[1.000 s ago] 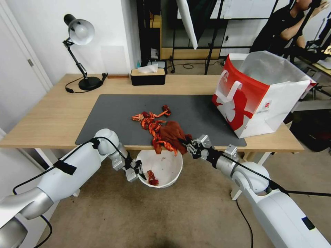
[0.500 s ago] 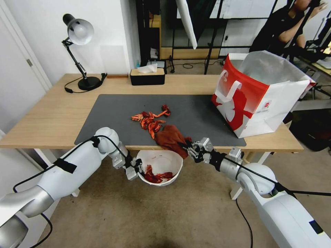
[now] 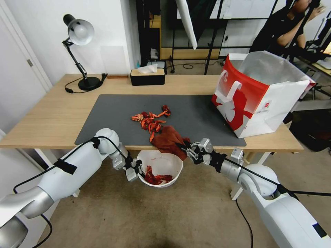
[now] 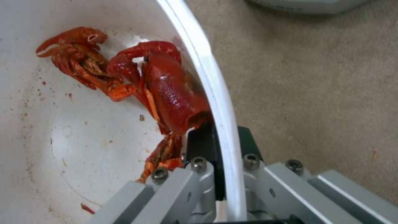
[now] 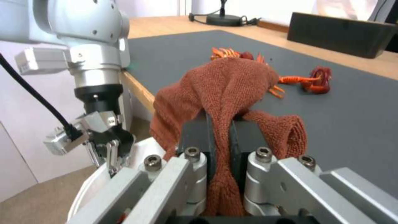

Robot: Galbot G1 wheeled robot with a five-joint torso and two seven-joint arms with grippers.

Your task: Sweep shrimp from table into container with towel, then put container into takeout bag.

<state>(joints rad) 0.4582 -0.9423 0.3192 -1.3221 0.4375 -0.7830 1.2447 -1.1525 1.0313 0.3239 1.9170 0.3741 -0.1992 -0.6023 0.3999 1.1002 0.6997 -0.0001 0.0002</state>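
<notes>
Several red-orange shrimp (image 3: pixel 151 120) lie in a cluster on the grey mat of the table (image 3: pixel 51 113); more shrimp (image 4: pixel 166 96) rest inside the white container (image 3: pixel 174 165). My left gripper (image 3: pixel 138 172) is shut on the container's rim (image 4: pixel 219 102), holding it below the table's near edge. My right gripper (image 3: pixel 186 148) is shut on the rust-red towel (image 3: pixel 167 139), which drapes over the mat's near edge just in front of the cluster (image 5: pixel 232 84). The red and white takeout bag (image 3: pixel 258 93) stands open on the table's right end.
A desk lamp (image 3: pixel 79 34) and a black tissue box (image 3: pixel 147 76) stand along the table's far edge. Beige carpet lies below the container. A person sits in the room behind the bag.
Several shrimp dropped from the table edge into the container. My right gripper pulled the towel to the edge.
</notes>
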